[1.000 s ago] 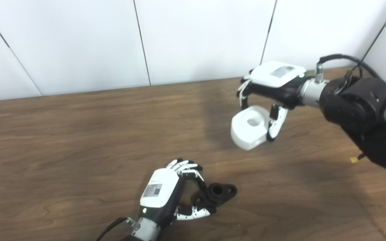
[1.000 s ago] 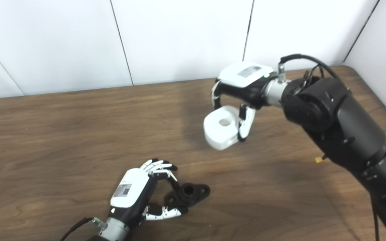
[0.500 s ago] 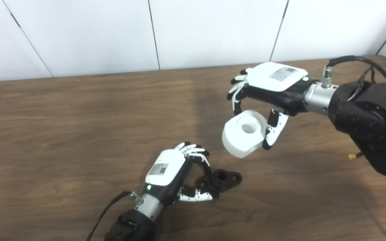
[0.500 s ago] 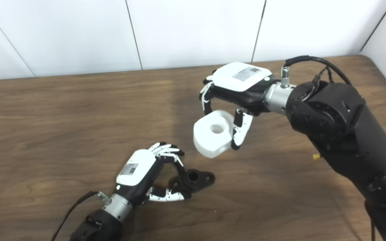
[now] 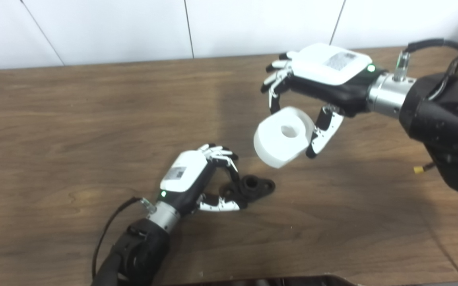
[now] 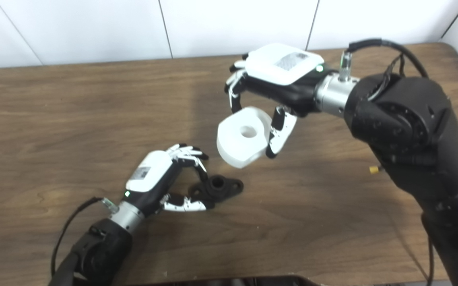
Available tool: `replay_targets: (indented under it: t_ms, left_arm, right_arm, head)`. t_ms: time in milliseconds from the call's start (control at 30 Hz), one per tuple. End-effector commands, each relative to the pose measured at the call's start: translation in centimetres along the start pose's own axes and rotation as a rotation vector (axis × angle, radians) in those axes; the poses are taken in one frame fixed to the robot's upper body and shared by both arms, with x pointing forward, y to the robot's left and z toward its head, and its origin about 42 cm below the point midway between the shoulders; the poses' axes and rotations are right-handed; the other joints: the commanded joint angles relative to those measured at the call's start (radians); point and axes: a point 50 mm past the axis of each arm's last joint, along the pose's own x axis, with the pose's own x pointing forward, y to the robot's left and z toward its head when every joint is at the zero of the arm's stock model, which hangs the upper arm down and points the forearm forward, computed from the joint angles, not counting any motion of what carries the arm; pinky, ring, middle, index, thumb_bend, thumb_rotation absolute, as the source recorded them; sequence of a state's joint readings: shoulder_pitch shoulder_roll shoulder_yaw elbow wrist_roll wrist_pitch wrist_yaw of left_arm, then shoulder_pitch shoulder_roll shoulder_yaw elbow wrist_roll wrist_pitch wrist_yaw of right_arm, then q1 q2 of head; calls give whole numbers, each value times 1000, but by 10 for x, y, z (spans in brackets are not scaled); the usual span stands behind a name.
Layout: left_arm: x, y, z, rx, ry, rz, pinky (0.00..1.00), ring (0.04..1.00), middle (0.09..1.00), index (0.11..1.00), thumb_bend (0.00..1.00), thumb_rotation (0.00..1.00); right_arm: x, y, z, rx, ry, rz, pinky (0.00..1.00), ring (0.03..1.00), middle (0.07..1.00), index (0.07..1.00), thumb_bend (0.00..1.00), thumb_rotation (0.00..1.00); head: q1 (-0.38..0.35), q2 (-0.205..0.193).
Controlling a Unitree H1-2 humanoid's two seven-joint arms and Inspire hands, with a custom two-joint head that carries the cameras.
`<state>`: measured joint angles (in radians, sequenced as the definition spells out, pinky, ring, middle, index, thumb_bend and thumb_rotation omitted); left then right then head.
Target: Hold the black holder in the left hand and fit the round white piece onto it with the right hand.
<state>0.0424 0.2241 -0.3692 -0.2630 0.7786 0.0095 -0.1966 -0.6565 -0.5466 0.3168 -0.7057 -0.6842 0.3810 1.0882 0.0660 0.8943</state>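
Observation:
The black holder (image 5: 251, 187) lies on the wooden table (image 5: 54, 119), a flat flange with a raised round hub. My left hand (image 5: 197, 180) is shut on its left end, fingers over the top and thumb along the near side. The round white piece (image 5: 284, 136), a thick disc with a centre hole, hangs in the air up and to the right of the holder. My right hand (image 5: 316, 85) is shut on it, fingers behind and thumb on its right side. The same pair shows in the right eye view: holder (image 6: 219, 186), white piece (image 6: 241, 137).
A small yellow bit (image 5: 418, 169) sticks out at the right, fixed to my right arm. White wall panels (image 5: 133, 28) stand behind the table's far edge. A dark edge (image 5: 276, 281) shows at the bottom of the picture.
The camera has tilted down and shifted. My right hand has carried the white piece left, closer to the holder. The left hand keeps its hold on the holder.

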Motion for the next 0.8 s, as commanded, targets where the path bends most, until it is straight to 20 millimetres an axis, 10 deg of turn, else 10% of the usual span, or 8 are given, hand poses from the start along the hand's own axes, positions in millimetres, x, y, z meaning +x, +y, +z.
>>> replay_targets:
  t_ms: [0,767]
  left_arm:
    - [-17,-7,-22,16,106,-75,927,848,786,485,524,54]
    - [-19,-11,-30,34,107,-61,918,839,775,485,523,54]
  right_arm:
    - [-4,-18,7,-39,-9,-74,1000,944,830,484,524,140]
    - [17,-2,35,-27,-90,-75,1000,936,812,483,526,142]
  head:
    - [1,1]
    - [-22,-30]
